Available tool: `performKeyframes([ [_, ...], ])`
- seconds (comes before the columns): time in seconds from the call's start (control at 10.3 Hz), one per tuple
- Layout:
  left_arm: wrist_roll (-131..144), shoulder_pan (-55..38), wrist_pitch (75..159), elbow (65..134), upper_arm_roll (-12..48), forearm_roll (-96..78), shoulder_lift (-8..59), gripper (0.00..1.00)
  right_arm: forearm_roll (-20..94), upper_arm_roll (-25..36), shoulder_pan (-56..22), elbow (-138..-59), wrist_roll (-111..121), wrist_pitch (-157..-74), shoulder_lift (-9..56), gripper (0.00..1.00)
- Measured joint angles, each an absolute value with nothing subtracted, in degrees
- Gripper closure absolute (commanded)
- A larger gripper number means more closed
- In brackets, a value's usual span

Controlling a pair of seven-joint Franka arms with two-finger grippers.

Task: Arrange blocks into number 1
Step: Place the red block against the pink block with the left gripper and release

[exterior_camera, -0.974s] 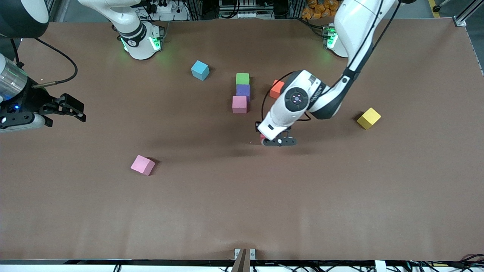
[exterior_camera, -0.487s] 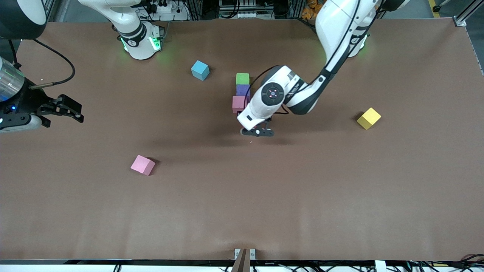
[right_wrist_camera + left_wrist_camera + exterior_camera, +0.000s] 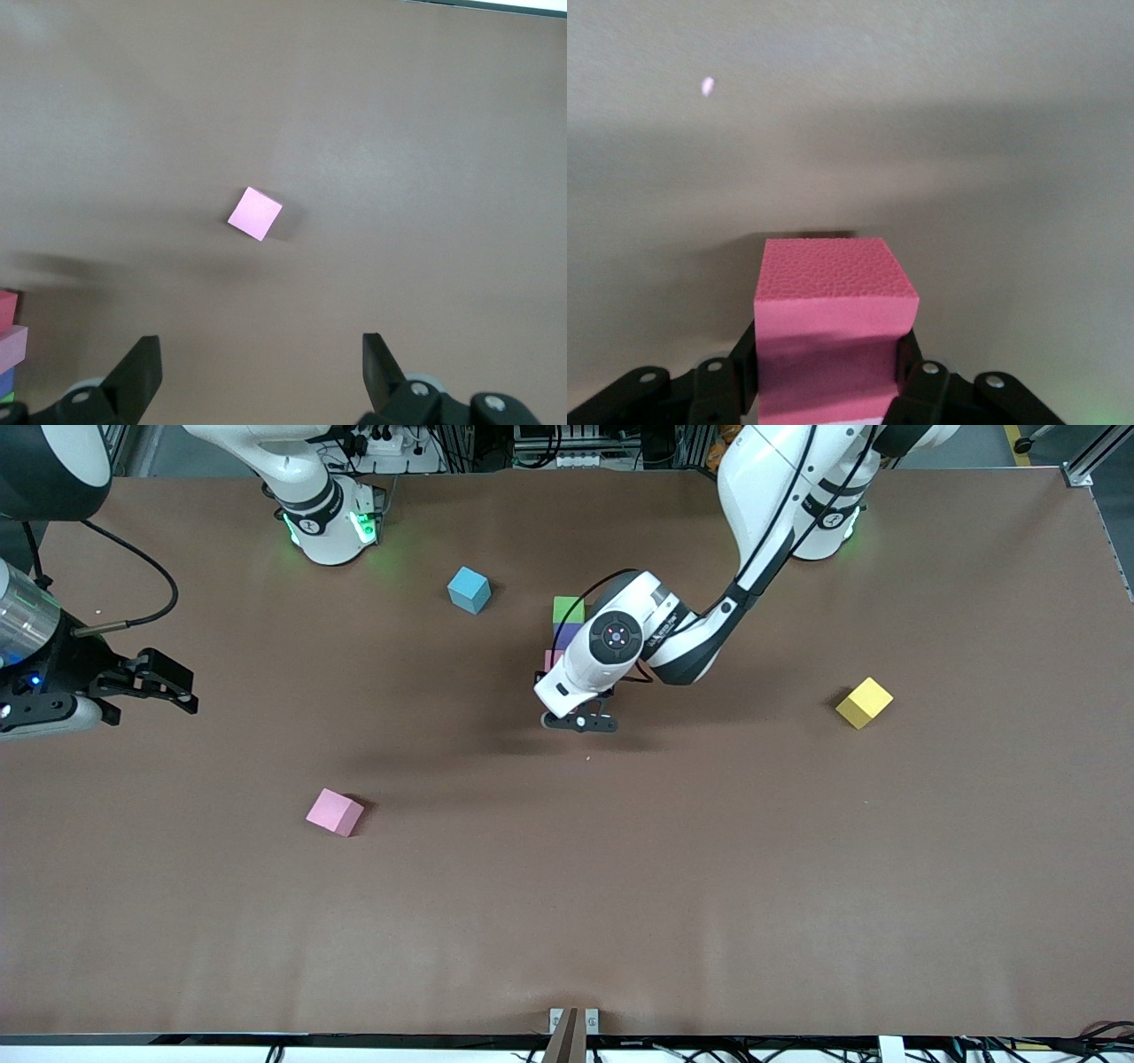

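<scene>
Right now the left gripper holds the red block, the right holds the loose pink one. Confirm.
Wrong: the right gripper is open and empty; the right wrist view shows the loose pink block on the table. The left gripper part stands.

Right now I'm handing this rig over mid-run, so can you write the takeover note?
Left gripper is shut on the red block, just above the table beside the pink block at the camera end of the column. Right gripper waits open at its end of the table.
Done: green block, purple block and pink in line.
Left: seat red, then the loose pink block. Blue block and yellow block lie apart.
</scene>
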State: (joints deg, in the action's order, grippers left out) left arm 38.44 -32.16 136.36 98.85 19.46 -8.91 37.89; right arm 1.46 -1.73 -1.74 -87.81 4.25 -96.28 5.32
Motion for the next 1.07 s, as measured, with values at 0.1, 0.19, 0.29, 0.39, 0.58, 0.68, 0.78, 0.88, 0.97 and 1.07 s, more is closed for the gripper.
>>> performKeyframes([
  [0.1,38.62,-32.66,136.64,98.86,19.46,-9.13,38.15,0.39,1.44,-1.71,-1.72,-87.81,4.33,-96.27,5.41,0.00],
  [0.19,38.85,-32.95,136.78,98.87,19.45,-9.18,38.48,0.38,1.42,-1.59,-1.65,-87.81,5.02,-96.27,5.52,0.00],
  [0.29,39.14,-33.14,136.83,98.91,19.45,-9.18,38.84,0.38,1.42,-1.49,-1.35,-87.81,6.16,-96.27,5.59,0.00],
  [0.39,39.32,-33.17,136.83,99.03,19.45,-9.18,39.12,0.38,1.42,-1.48,-0.71,-87.81,7.09,-96.28,5.64,0.00],
  [0.58,39.39,-33.07,136.84,99.75,19.28,-9.18,39.34,0.37,1.45,-1.41,-0.15,-87.81,7.72,-96.29,5.69,0.00],
  [0.68,39.67,-33.02,136.85,100.06,19.28,-9.29,39.32,0.17,1.47,-1.47,-0.15,-87.81,7.76,-96.35,5.81,0.00],
  [0.78,40.59,-33.02,136.86,100.13,19.30,-9.29,39.32,0.00,1.50,-1.59,-0.18,-87.81,7.77,-96.42,6.02,0.00],
  [0.88,41.09,-33.03,136.85,100.38,19.29,-9.29,39.33,0.00,1.52,-1.77,-0.32,-87.81,7.77,-96.44,6.45,0.00],
  [0.97,41.40,-33.03,136.85,100.74,19.29,-9.29,39.35,0.00,1.55,-1.92,-0.64,-87.84,7.77,-96.48,7.01,0.00],
  [1.07,41.53,-33.03,136.85,100.83,19.29,-9.29,39.34,0.00,1.55,-2.01,-1.27,-87.85,7.77,-96.74,7.76,0.00],
])
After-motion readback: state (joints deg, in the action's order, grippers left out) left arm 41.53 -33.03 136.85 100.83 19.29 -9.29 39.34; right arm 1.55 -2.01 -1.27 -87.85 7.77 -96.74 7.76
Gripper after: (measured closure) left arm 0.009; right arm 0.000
